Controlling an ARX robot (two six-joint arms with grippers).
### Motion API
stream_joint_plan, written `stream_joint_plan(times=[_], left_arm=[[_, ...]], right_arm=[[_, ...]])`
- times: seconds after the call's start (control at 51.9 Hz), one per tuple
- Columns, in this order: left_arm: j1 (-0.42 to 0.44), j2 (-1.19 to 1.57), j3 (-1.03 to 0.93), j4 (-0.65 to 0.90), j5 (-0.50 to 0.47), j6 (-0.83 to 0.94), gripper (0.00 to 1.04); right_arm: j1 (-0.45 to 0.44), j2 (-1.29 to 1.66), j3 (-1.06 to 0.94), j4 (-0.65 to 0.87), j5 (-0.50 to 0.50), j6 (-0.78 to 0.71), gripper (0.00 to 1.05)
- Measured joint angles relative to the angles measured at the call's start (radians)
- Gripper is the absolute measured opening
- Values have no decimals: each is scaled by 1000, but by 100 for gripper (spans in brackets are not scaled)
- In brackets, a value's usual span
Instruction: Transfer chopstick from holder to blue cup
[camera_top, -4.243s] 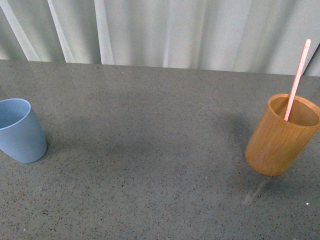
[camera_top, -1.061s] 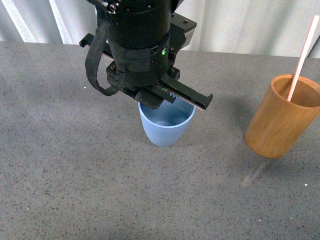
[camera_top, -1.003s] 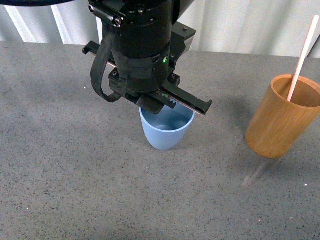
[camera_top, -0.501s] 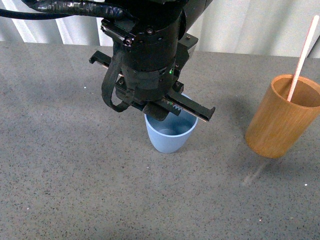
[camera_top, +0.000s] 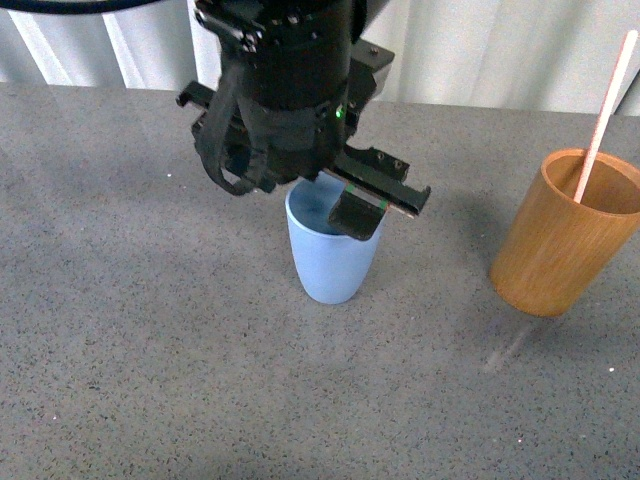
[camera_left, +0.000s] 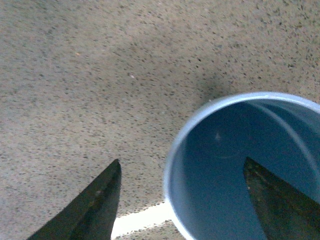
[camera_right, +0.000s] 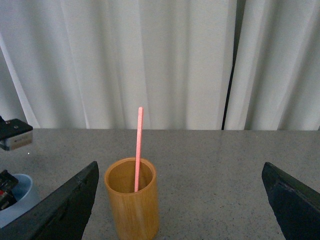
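Note:
The blue cup stands upright mid-table. My left gripper hangs over it, open; one finger overlaps the cup's near rim. In the left wrist view the cup is seen from above and looks empty. The gripper straddles its wall, with one finger outside and the other over the inside. The orange-brown holder stands at the right with the pink chopstick leaning in it. My right gripper is open, back from the holder and chopstick, and out of the front view.
The speckled grey table runs back to a white curtain. The right wrist view shows the blue cup and part of the left arm beside the holder.
The blue cup went from the table's far left to the middle, under my left arm. In the last second the left gripper rose slightly, baring more of the cup.

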Motion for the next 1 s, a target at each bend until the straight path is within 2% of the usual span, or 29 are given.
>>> stream_joint_plan(times=[0.135, 0.27, 0.521, 0.714, 0.771, 0.887, 1.003], left_arm=[[48, -63, 6, -12, 2, 13, 99], [97, -181, -58, 56, 26, 11, 98], [175, -517, -364, 505, -15, 4, 98], [180, -525, -391, 527, -26, 5, 98], [184, -531, -494, 773, -87, 8, 88], [216, -592, -703, 1152, -67, 8, 70], [268, -689, -854, 1316, -35, 8, 52]], right_arm=[[0, 0, 0, 0, 0, 0, 95], [0, 0, 0, 0, 0, 0, 95], [0, 0, 0, 0, 1, 0, 95], [0, 0, 0, 0, 0, 0, 95], [0, 0, 0, 0, 0, 0, 95], [0, 0, 0, 0, 0, 0, 95], [0, 0, 0, 0, 0, 0, 95]])
